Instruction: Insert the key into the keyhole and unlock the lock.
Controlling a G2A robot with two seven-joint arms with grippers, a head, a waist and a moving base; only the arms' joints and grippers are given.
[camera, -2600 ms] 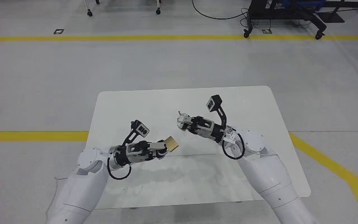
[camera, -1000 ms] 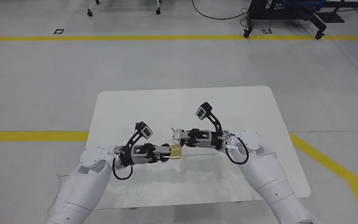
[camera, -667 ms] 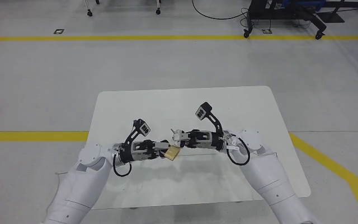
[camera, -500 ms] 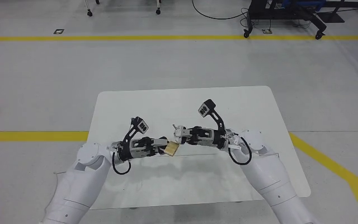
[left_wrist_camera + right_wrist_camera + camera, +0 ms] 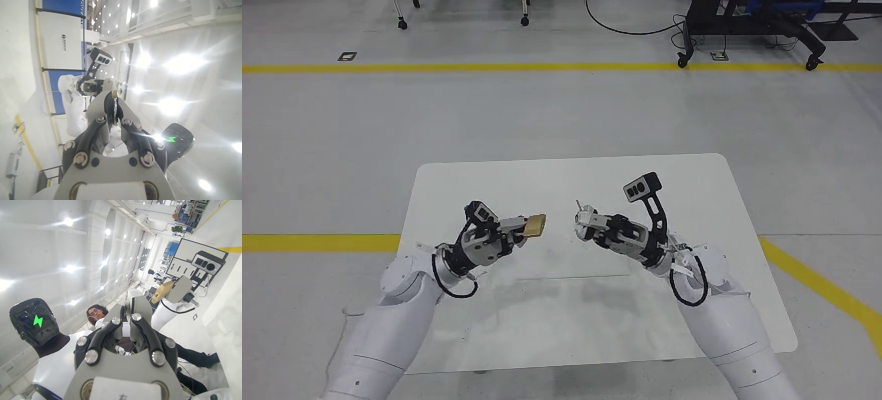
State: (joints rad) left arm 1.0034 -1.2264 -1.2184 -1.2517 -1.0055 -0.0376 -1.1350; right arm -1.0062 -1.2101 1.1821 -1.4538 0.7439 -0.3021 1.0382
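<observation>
Brass-yellow and squarish, the lock [image 5: 534, 226] is a small padlock with a plain, smooth body. It juts out past the tip of the left gripper [image 5: 521, 230], which is clamped on it. From above, I see it over the middle of the white table [image 5: 692, 180], a little to my left of centre, with its free end turned toward the other arm.

In the right wrist view the same lock shows farther off, tilted, with a grey finger of the left gripper pressed flat against one side. Its end face is turned toward that camera and carries a small dark spot that I take for the keyhole [image 5: 156, 295], though it is too small for me to be sure.

The right gripper [image 5: 587, 220] has its jaws pressed together on the key [image 5: 126, 298], a thin, pale metal blade seen edge-on, with a short length standing out beyond the tips. From above, the key and the lock are near each other but apart, with bare table showing between them.

In the left wrist view the jaws are drawn in tight around something thin, silvery and shiny, and only a small bit of brass peeks out beyond them. I cannot tell which part of the lock they grip.
</observation>
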